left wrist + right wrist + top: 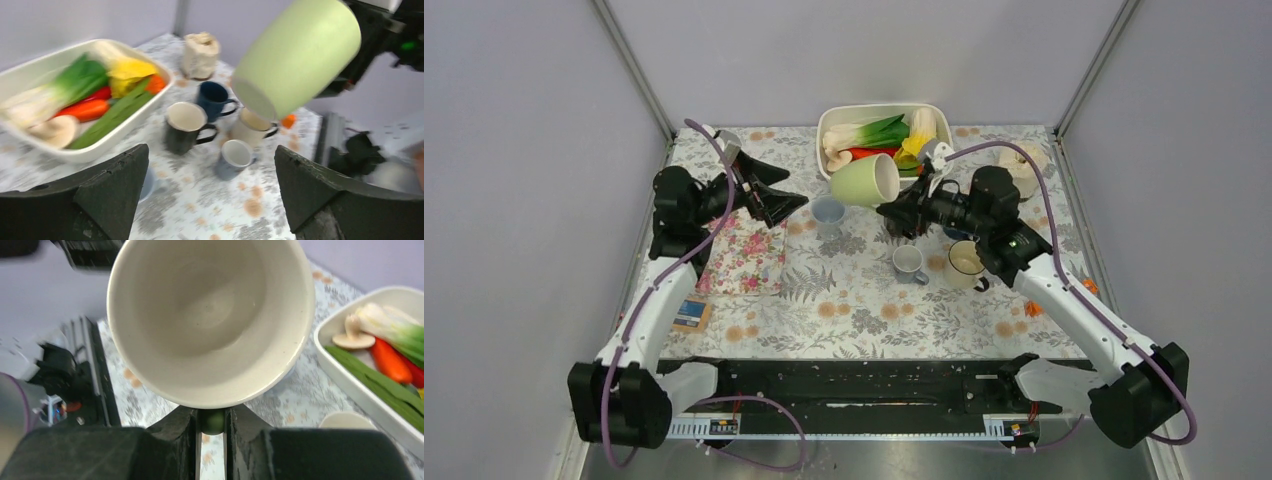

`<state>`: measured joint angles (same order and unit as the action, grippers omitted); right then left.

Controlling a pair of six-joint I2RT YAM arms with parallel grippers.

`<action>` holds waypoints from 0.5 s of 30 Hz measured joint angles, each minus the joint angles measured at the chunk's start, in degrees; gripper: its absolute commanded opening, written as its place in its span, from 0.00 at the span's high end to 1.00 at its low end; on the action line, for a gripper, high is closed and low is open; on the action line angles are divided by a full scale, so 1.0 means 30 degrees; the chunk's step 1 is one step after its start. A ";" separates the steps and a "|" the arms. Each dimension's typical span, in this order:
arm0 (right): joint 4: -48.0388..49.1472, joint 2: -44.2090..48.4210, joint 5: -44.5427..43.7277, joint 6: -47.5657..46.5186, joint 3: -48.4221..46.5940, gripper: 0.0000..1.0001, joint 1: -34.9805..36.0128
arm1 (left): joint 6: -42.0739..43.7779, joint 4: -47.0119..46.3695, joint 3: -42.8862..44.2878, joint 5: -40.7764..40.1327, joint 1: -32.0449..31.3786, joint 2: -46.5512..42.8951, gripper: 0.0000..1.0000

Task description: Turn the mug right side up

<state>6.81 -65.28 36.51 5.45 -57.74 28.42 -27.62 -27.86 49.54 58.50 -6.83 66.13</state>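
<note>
A large light-green mug with a cream inside hangs in the air in front of the white tray, lying on its side with its mouth turned to the right. My right gripper is shut on its green handle, and the mug's open mouth faces the right wrist camera. In the left wrist view the green mug floats at upper right, base toward the camera. To the left of the mug my left gripper stands wide open; nothing lies between its fingers.
A white tray of toy vegetables stands at the back. Under and near the mug stand a pale blue cup, a grey mug, a cream mug and a dark mug. A floral cloth lies at left.
</note>
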 measured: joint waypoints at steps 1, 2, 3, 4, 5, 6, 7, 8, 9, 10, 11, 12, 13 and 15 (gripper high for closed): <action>-0.0882 -0.0015 -0.0597 -0.0969 0.0000 1.00 0.0364 | 0.1632 0.2098 0.0321 -0.0539 0.0357 -0.0627 0.01; -0.1800 -0.0051 -0.1129 -0.1880 0.0000 1.00 0.0794 | 0.3439 0.4211 0.0576 -0.1180 0.0707 -0.1348 0.01; -0.2572 -0.0109 -0.1552 -0.2645 0.0000 1.00 0.1231 | 0.4568 0.5472 0.0627 -0.1508 0.0962 -0.1872 0.01; -0.3249 -0.0197 -0.1909 -0.3300 0.0000 1.00 0.1683 | 0.6047 0.7162 0.0597 -0.1931 0.1413 -0.2659 0.01; -0.3876 -0.0350 -0.2302 -0.3993 -0.0007 1.00 0.2193 | 0.7147 0.8364 0.0474 -0.2178 0.1698 -0.3315 0.01; -0.4444 -0.0576 -0.2601 -0.4619 -0.0044 1.00 0.2710 | 0.7679 0.8969 0.0357 -0.2310 0.2433 -0.3679 0.01; -0.5049 -0.0903 -0.2907 -0.5166 -0.0138 1.00 0.3198 | 0.8357 0.9602 0.0117 -0.2361 0.3177 -0.4160 0.01; -0.5530 -0.1246 -0.3162 -0.5544 -0.0277 1.00 0.3555 | 0.8954 1.0375 -0.0182 -0.2426 0.3927 -0.4575 0.01; -0.6062 -0.1741 -0.3475 -0.5967 -0.0503 1.00 0.3993 | 0.9413 1.0979 -0.0372 -0.2470 0.4495 -0.4809 0.01; -0.6477 -0.2259 -0.3840 -0.6295 -0.0721 1.00 0.4342 | 0.9930 1.1723 -0.0503 -0.2572 0.5071 -0.4932 0.01; -0.6841 -0.2907 -0.4262 -0.6659 -0.0962 1.00 0.4750 | 1.0455 1.2517 -0.0583 -0.2710 0.5501 -0.4962 0.01; -0.6965 -0.3351 -0.4561 -0.6900 -0.1064 1.00 0.5027 | 1.0805 1.3027 -0.0612 -0.2834 0.5741 -0.4947 0.01; -0.7133 -0.3854 -0.5020 -0.7213 -0.1151 1.00 0.5391 | 1.1249 1.3639 -0.0663 -0.2965 0.6003 -0.4911 0.01; -0.7402 -0.4605 -0.5865 -0.7803 -0.1173 1.00 0.6120 | 1.2021 1.4819 -0.0765 -0.3169 0.6564 -0.4874 0.01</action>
<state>-15.40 -79.09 18.92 -17.96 -61.25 46.78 8.45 16.60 47.24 48.99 12.86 51.51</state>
